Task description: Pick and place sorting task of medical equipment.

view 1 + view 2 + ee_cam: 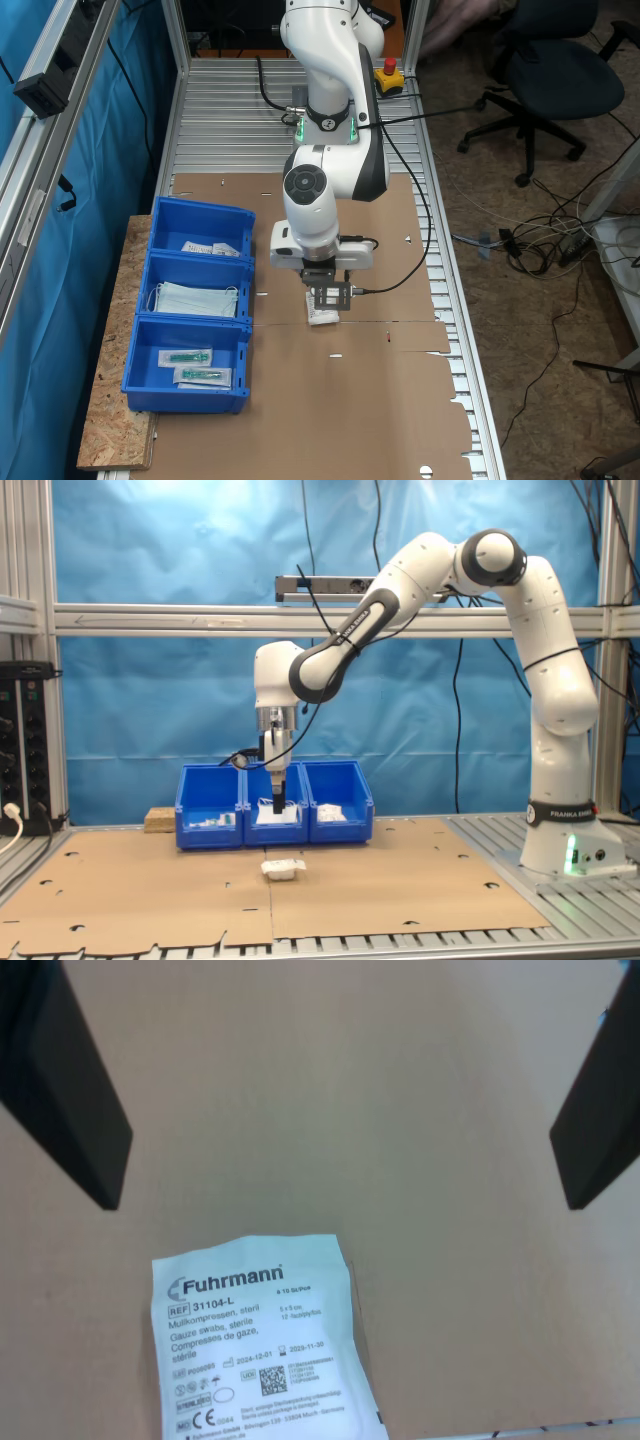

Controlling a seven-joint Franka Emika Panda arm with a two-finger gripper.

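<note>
Item: white sachet [262, 1352], flat on bench [380, 400]. Tool [340, 1150] open, offset above. Risk: fingers straddle bare cardboard, missing it.

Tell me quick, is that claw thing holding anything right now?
Gripper: open and empty, fingers spread wide above the cardboard; the white sachet lies flat below it, untouched.
</note>
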